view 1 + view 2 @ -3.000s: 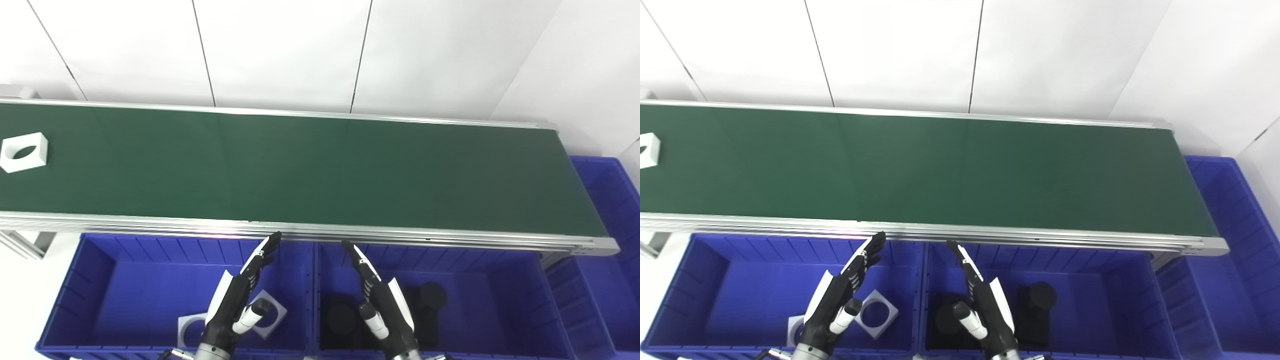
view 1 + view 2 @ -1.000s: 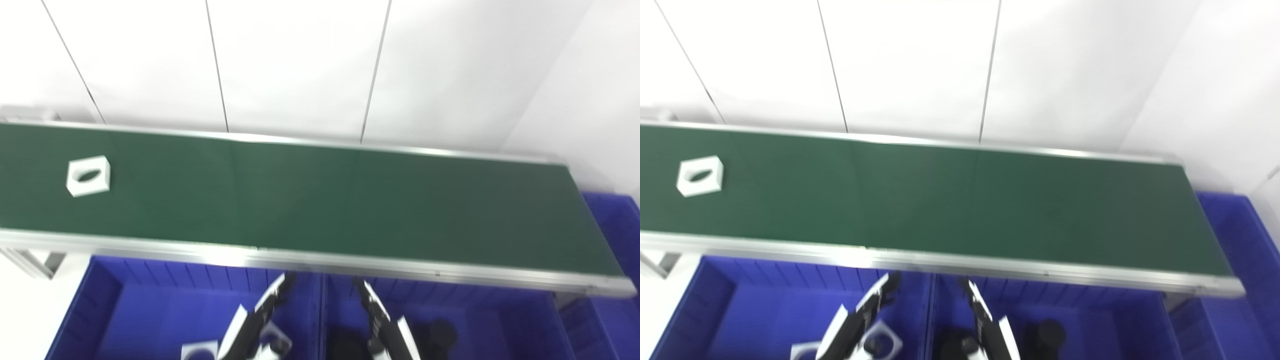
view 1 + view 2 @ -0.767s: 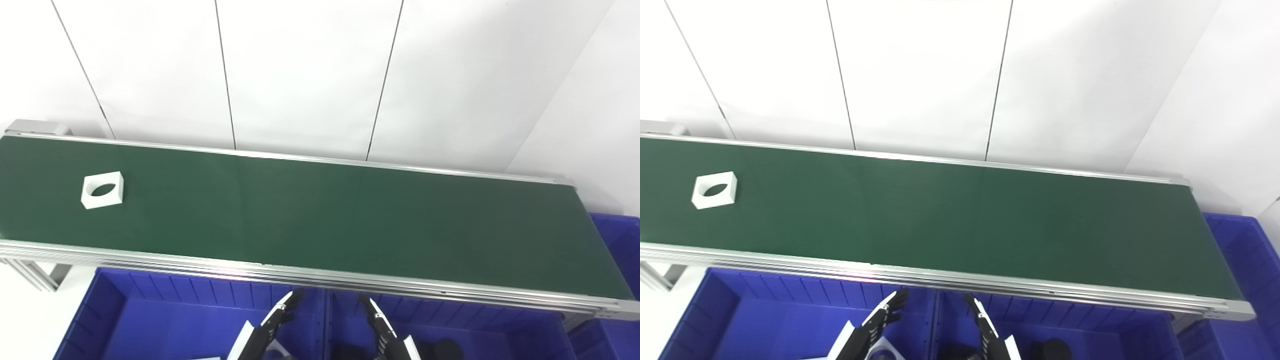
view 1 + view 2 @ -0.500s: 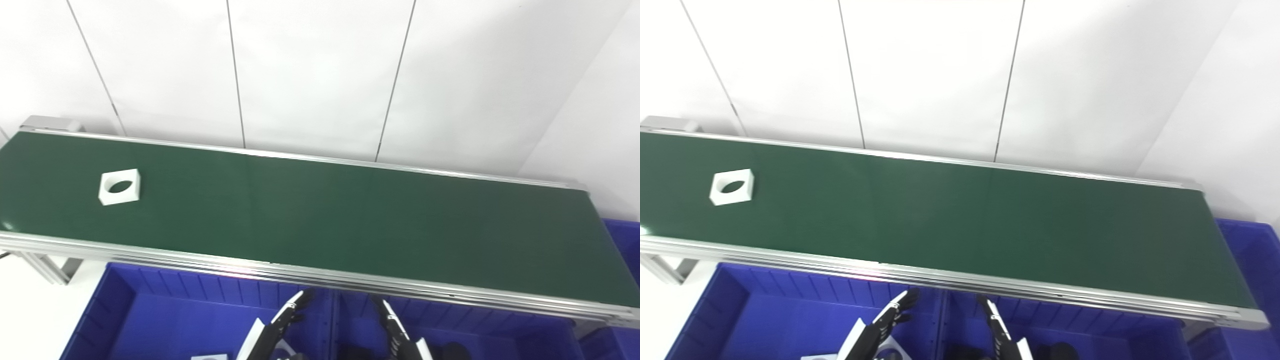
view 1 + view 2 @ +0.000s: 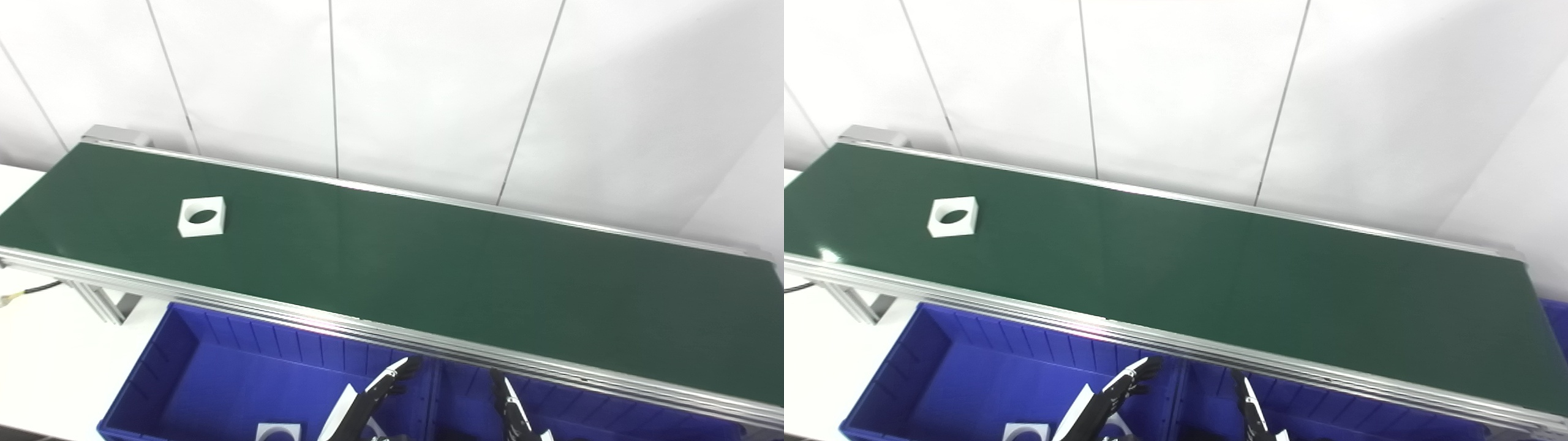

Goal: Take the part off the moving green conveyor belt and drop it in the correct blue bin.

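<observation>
From my left eye, my left hand [image 5: 367,404] hangs empty with fingers straight and spread over the left blue bin [image 5: 184,367]; the white square part [image 5: 202,216] rides the green belt [image 5: 429,269] far up-left of it.

From my right eye, my right hand [image 5: 1252,416] shows only straight fingertips; its grip I cannot tell.

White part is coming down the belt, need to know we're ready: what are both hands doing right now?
Left hand: open, fingers straight, holding nothing.
Right hand: mostly out of view; fingers straight, apparently open and empty.
</observation>
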### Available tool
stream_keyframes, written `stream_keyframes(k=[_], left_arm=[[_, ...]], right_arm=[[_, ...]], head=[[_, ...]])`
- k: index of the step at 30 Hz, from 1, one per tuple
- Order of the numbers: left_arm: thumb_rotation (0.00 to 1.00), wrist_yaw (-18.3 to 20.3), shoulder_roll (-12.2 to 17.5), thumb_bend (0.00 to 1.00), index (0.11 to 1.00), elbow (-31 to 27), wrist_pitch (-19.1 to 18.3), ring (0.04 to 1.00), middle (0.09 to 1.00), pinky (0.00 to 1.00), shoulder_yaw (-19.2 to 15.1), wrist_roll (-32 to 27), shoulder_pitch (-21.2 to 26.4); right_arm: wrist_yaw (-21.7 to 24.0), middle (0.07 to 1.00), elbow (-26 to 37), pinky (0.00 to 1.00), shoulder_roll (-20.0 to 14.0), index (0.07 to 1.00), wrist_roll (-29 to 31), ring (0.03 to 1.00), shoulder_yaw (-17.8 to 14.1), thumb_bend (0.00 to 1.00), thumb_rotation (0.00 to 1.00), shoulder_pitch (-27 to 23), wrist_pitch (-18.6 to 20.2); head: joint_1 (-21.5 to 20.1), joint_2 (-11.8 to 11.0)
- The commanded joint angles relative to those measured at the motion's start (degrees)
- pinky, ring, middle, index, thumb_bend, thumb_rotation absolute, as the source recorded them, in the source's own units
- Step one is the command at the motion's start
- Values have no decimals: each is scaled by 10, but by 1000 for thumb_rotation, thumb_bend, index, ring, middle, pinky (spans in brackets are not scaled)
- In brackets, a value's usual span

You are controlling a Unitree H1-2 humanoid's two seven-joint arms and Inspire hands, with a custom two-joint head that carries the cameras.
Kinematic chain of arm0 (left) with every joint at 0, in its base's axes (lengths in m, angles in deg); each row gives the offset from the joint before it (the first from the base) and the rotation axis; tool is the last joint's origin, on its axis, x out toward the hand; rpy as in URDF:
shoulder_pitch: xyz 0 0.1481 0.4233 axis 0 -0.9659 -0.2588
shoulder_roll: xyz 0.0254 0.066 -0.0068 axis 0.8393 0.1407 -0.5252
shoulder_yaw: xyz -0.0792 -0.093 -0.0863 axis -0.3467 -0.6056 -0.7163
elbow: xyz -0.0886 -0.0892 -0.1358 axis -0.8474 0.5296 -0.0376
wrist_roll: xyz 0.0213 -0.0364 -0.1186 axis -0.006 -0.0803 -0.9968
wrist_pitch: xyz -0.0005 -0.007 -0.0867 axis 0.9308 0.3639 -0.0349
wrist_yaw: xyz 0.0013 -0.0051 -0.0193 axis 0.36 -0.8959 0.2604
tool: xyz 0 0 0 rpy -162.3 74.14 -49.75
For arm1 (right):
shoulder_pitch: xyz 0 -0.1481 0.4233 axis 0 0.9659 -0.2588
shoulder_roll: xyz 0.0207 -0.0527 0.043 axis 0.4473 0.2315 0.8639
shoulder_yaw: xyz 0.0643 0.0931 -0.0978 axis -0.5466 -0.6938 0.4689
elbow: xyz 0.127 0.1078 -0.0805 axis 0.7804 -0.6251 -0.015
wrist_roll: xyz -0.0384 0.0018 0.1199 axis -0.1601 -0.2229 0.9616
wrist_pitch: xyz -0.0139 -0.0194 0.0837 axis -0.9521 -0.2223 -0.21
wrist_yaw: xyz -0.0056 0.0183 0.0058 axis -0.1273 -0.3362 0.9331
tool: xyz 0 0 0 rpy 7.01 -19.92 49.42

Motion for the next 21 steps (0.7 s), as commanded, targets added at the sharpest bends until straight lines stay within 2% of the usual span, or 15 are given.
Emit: stream_keyframes(k=[1, 16, 21], left_arm=[[910, -14, 0, 925, 883, -7, 24, 888, 895, 828, 5, 9, 11], [876, -12, 0, 919, 880, -13, 24, 891, 893, 834, 7, 0, 12], [883, -28, 2, 905, 877, -25, 24, 878, 887, 818, 14, 14, 12]], right_arm=[[3, 1000, 13, 1000, 0, 987, 3, 1000, -2, 1000, 1000, -2, -31], [0, 1000, 15, 1000, 3, 983, 1, 1000, -2, 1000, 1000, -2, -31], [0, 1000, 13, 1000, 2, 980, 1, 1000, -2, 1000, 1000, -3, -31]], head=[[-3, 2], [-2, 4], [-2, 3]])
